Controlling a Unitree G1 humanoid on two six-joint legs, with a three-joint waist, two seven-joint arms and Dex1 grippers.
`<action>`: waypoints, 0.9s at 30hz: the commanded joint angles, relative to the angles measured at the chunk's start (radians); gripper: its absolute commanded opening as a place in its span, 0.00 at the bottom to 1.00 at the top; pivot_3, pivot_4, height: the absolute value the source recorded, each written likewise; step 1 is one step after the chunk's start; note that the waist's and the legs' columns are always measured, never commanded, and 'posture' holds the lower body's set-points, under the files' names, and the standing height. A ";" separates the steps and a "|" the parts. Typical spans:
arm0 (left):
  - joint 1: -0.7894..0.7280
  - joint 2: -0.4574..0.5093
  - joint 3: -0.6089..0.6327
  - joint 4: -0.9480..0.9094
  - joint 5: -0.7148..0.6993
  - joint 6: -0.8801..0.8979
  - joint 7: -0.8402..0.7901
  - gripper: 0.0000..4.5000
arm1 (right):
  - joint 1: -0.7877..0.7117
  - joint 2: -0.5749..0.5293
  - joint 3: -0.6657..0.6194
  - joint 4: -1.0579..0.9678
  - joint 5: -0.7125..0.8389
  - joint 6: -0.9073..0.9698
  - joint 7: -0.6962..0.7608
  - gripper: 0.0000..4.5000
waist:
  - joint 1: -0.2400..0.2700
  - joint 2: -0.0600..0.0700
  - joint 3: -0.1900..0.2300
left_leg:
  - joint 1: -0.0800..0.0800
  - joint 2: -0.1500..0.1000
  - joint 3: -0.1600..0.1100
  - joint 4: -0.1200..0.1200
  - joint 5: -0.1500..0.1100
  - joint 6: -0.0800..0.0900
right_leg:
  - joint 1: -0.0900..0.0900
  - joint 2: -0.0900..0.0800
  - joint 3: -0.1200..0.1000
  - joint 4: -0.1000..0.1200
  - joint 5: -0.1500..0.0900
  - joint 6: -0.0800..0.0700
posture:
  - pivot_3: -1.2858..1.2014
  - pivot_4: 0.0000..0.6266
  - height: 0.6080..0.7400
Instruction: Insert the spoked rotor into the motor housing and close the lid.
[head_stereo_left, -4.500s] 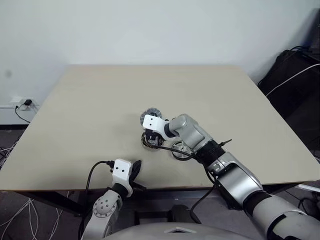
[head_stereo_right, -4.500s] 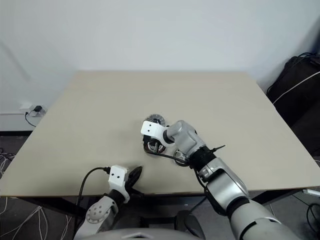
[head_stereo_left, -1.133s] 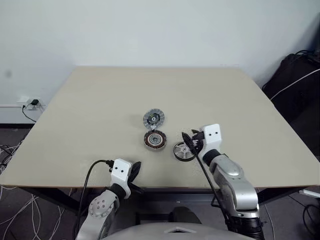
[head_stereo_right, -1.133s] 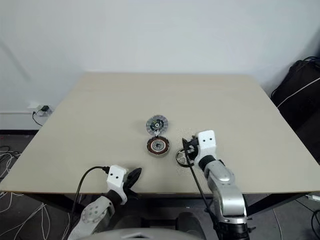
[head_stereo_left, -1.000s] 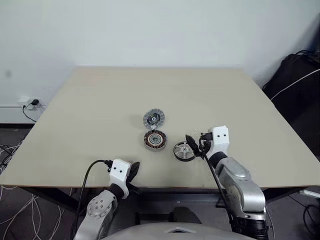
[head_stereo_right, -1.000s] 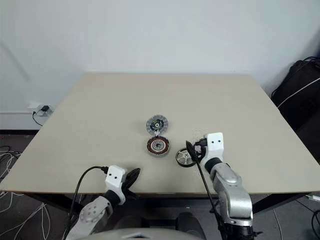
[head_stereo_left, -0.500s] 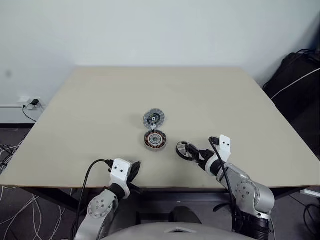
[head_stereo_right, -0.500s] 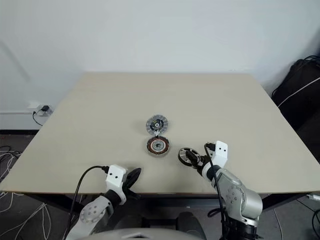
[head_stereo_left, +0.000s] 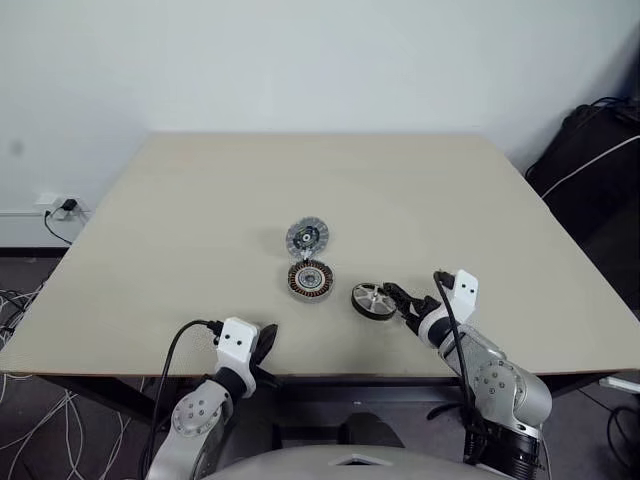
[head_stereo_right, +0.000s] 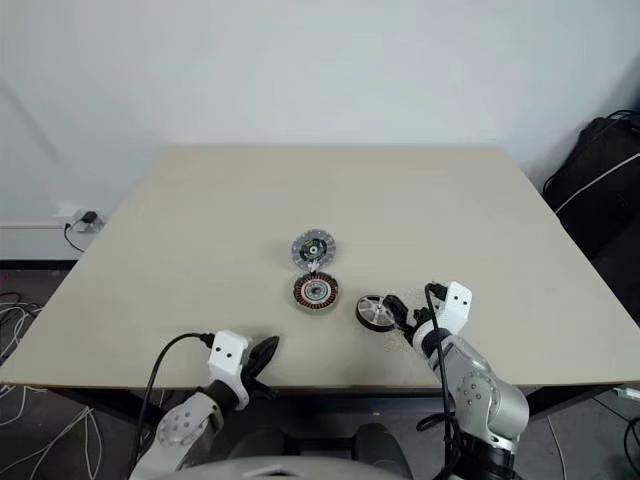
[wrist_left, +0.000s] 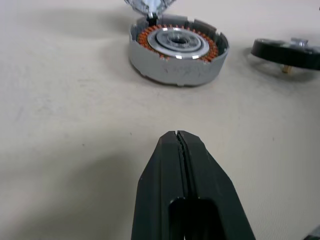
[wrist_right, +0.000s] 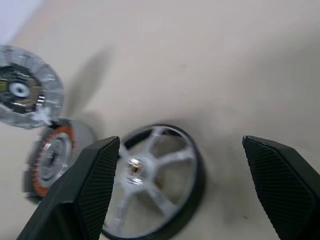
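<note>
- three small round motor parts lie on one beige table, clustered just below the centre of the head camera frame.
- one lid, a grey disc with a pale ribbed rim and dark centre, sits highest of the three in the frame.
- one motor housing, a grey cup ringed with copper-brown windings, lies directly below the lid, just beside it; whether their edges touch cannot be told.
- one spoked rotor, a silver wheel with a dark rim, lies tilted on the table to the lower right of the housing, apart from it.
- two grippers are in view.
- the right gripper sits in the lower right of the frame, right beside the rotor; its black fingers are spread wide with the rotor seen between them, and they grip nothing.
- the left gripper is at the lower left, at the table's near edge, well apart from the parts; its fingers are pressed together and hold nothing.
- nothing lies between the rotor and the housing.
- around the table: a pale wall, a wall socket with cables at the far left, and dark bags at the right edge.
</note>
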 joint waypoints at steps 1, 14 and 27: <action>-0.014 -0.005 -0.001 0.005 0.001 -0.038 -0.004 0.01 | -0.015 -0.006 0.007 -0.007 0.041 0.041 -0.005 0.93 | -0.001 0.000 0.000 | 0.000 0.000 0.000 0.000 0.000 0.000 | 0.000 0.000 0.000 0.000 0.000 0.000 | 0.52 0.00 1.00; -0.020 -0.010 -0.007 -0.016 0.016 -0.034 0.011 0.01 | -0.037 0.050 -0.090 0.071 0.186 0.201 -0.043 0.93 | -0.006 -0.001 -0.001 | 0.000 0.000 0.000 -0.001 0.000 0.000 | 0.000 0.000 0.002 0.000 -0.001 0.001 | 0.52 0.00 1.00; -0.011 -0.009 -0.016 -0.041 0.013 -0.014 0.025 0.01 | -0.044 0.092 -0.163 0.118 0.293 0.199 -0.135 0.07 | -0.009 0.000 -0.001 | 0.000 0.001 0.000 -0.005 0.000 0.000 | -0.001 0.000 0.003 -0.004 0.000 0.000 | 0.52 0.00 1.00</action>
